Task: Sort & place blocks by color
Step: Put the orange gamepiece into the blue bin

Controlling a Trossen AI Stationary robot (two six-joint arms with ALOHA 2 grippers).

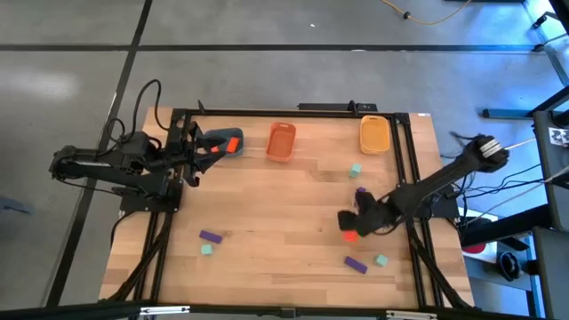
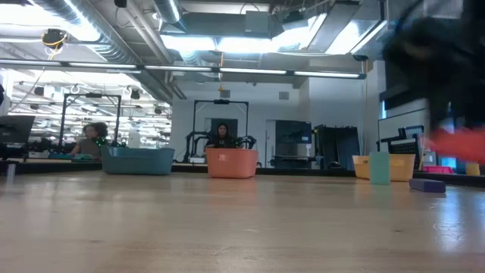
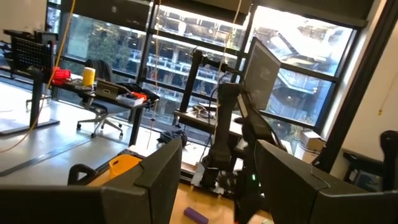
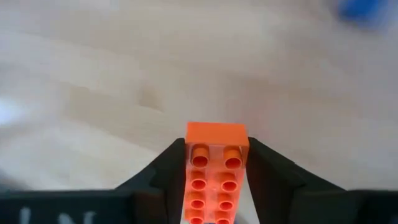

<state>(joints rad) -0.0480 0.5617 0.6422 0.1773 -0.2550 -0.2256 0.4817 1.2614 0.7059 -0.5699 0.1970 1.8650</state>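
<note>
An orange-red brick (image 4: 216,177), judged light, rigid and smooth-sided, is clamped along its long flanks by the right tool (image 4: 216,186) near the surface's (image 1: 293,222) right side. It is lifted, and contact is clear. The left tool (image 3: 214,186), part-open and empty, is held over the blue-grey tray (image 1: 210,140).

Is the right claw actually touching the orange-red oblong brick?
Touching. The right wrist view shows the right claw with both dark fingers pressed against the orange-red oblong brick.
</note>
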